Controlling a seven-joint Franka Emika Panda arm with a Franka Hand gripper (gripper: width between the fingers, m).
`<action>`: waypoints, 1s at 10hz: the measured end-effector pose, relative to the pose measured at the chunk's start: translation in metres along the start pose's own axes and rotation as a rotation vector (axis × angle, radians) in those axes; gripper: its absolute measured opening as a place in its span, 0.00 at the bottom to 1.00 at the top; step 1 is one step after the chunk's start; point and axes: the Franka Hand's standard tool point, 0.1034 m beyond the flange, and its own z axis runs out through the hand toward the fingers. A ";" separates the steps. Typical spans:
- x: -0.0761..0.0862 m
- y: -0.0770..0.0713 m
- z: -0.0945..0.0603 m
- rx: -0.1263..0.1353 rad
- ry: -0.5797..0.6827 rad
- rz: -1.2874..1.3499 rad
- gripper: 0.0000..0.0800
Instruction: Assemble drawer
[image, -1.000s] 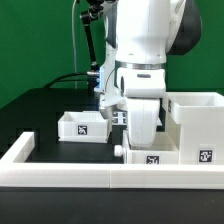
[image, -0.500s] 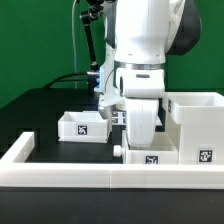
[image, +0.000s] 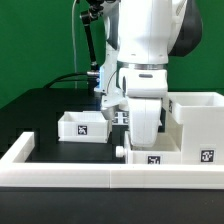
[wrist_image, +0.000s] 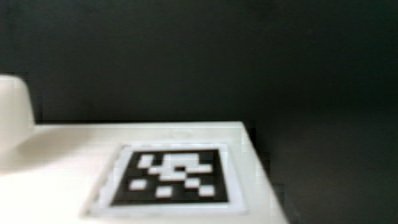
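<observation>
A small open white drawer box (image: 82, 126) with a marker tag stands on the black table at the exterior view's left. A larger white drawer case (image: 196, 122) with a tag stands at the right. My gripper (image: 140, 138) hangs low between them, at an open white drawer with a tag (image: 151, 157). Its fingertips are hidden behind that part and the hand body. In the wrist view the tagged white panel (wrist_image: 169, 170) lies close below, with no fingers in sight. A rounded white piece (wrist_image: 13, 112) shows at that view's edge.
A low white wall (image: 70, 172) runs along the front and up the exterior view's left side (image: 18, 150). Black cables (image: 68, 77) and a stand sit behind the arm against the green backdrop.
</observation>
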 end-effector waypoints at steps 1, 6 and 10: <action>-0.001 0.000 0.000 0.000 0.000 0.002 0.05; -0.005 -0.001 0.001 -0.008 -0.005 -0.042 0.05; -0.008 -0.001 0.001 -0.008 -0.010 -0.049 0.05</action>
